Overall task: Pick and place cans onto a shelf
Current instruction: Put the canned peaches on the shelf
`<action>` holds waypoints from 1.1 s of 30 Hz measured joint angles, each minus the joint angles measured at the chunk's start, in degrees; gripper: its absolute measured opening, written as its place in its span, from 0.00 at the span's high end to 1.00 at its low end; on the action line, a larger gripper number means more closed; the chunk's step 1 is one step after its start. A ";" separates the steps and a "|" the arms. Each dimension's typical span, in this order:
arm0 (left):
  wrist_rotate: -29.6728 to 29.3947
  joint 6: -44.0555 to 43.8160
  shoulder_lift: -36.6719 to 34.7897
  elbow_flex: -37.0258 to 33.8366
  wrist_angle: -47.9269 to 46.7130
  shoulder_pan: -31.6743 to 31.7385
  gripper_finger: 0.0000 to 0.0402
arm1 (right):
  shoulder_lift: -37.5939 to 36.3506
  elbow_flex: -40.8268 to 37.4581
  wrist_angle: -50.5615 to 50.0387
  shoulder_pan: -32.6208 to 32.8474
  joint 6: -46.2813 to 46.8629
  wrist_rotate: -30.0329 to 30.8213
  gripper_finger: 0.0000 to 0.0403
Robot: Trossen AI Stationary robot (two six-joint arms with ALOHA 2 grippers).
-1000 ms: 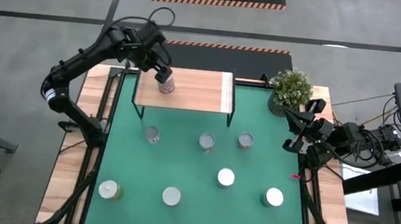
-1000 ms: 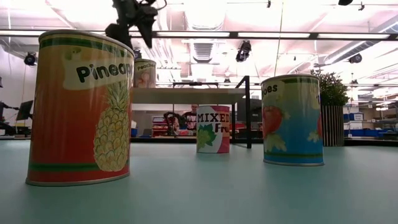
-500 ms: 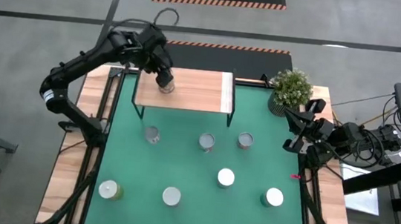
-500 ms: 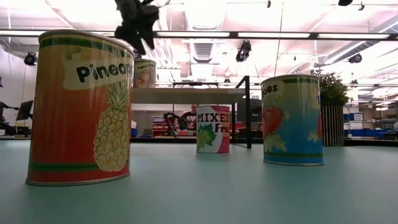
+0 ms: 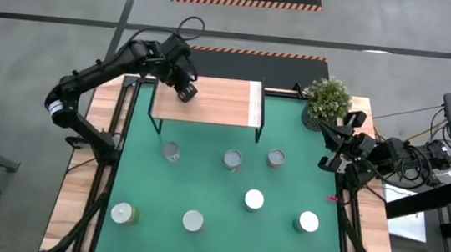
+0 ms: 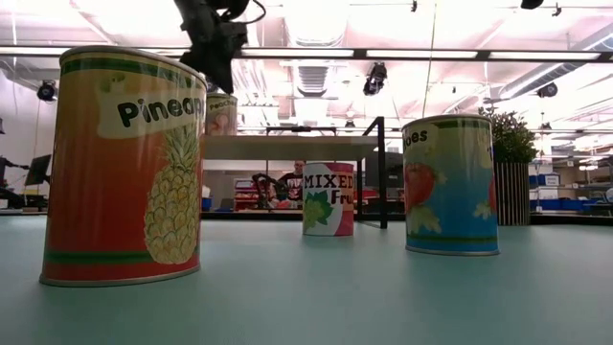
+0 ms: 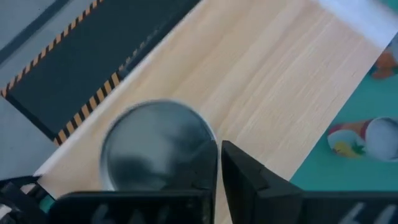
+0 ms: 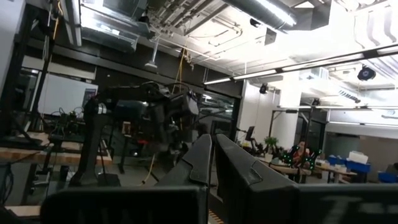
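Left claw (image 5: 185, 91) hovered over the shelf's (image 5: 220, 100) left end, fingers together on nothing; a silver-topped can (image 7: 155, 146) stood upright on the shelf just below it. Right claw (image 5: 328, 158) waited at the bench's (image 5: 202, 186) right edge, fingers together. Seven cans were on the green mat, including the pineapple can (image 6: 124, 168). Judgement: rigid, light tins with slick sides; best gripped across the middle of the wall, from above.
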 joint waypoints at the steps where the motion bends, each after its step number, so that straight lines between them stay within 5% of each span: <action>1: -0.01 0.02 -0.13 0.56 -0.06 0.02 0.98 | 0.00 0.00 0.00 0.00 -0.02 0.00 0.97; 33: -12.31 0.59 -0.54 -3.80 0.79 0.13 1.00 | 0.00 0.00 -0.04 0.00 -0.04 0.01 0.97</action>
